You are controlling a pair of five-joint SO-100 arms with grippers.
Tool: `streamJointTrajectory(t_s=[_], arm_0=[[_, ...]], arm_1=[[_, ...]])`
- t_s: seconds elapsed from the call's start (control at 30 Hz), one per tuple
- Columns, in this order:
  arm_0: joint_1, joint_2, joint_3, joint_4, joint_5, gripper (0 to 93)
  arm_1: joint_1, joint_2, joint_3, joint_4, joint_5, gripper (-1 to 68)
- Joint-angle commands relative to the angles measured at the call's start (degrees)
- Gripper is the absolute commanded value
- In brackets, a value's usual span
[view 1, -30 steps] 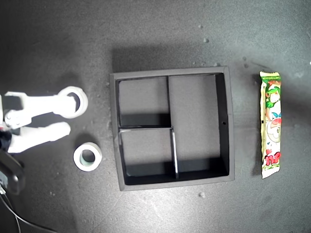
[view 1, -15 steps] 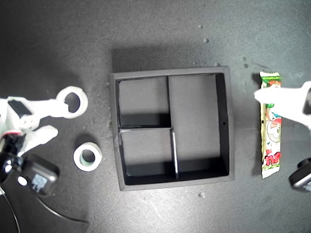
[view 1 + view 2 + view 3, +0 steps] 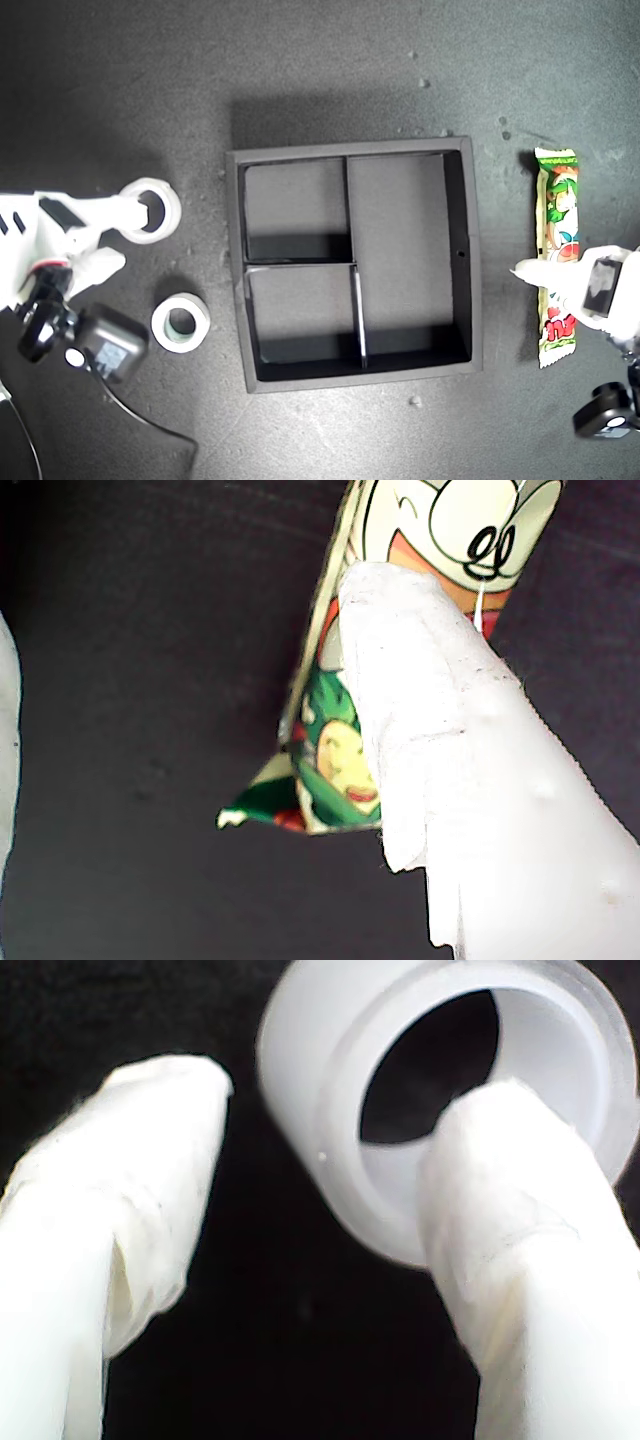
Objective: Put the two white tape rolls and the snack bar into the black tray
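The black tray (image 3: pixel 472 300) sits mid-table with its compartments bare. In the exterior view's left, the all-white tape roll (image 3: pixel 150 210) lies beside the roll with a greenish-grey core (image 3: pixel 181 323). My second gripper (image 3: pixel 340 1100) is open, one finger (image 3: pixel 520 1220) poking into the white roll's (image 3: pixel 330 1130) hole and the other outside it, with a gap. The snack bar (image 3: pixel 558 215) lies to the tray's right in the exterior view. My first gripper (image 3: pixel 200 820) is open, and one finger (image 3: pixel 535 272) rests across the bar (image 3: pixel 340 760) near its middle.
Dark matte table surface all round, with small pale specks (image 3: pixel 414 401) near the tray. The arms' black camera housings (image 3: pixel 105 345) (image 3: pixel 605 410) hang low at both sides of the exterior view, and a cable trails at its lower left.
In the exterior view the first arm came in from the right and slid down the bar from its top end to its middle. The second arm pulled back leftward, finger still in the white roll.
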State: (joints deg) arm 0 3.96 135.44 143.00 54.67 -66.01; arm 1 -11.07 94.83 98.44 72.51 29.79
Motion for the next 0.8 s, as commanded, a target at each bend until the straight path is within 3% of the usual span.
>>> streamJointTrajectory(t_s=[0.0,0.4,0.6,0.77], arm_0=[[-0.79,-2.90,-1.93,-1.49,1.49,15.1],[-0.79,-11.78,-4.22,-5.98,2.37,14.3],[-2.81,-20.30,-7.91,-7.12,4.75,5.3],[-3.43,-23.03,-16.87,1.32,7.29,0.3]], arm_1=[[-0.88,-1.05,-2.90,0.18,0.88,21.3],[-2.02,-1.14,2.64,-0.88,2.37,23.0],[-1.49,-1.14,9.84,-2.02,1.93,24.1],[-1.23,-1.14,17.05,-8.00,2.20,23.8]])
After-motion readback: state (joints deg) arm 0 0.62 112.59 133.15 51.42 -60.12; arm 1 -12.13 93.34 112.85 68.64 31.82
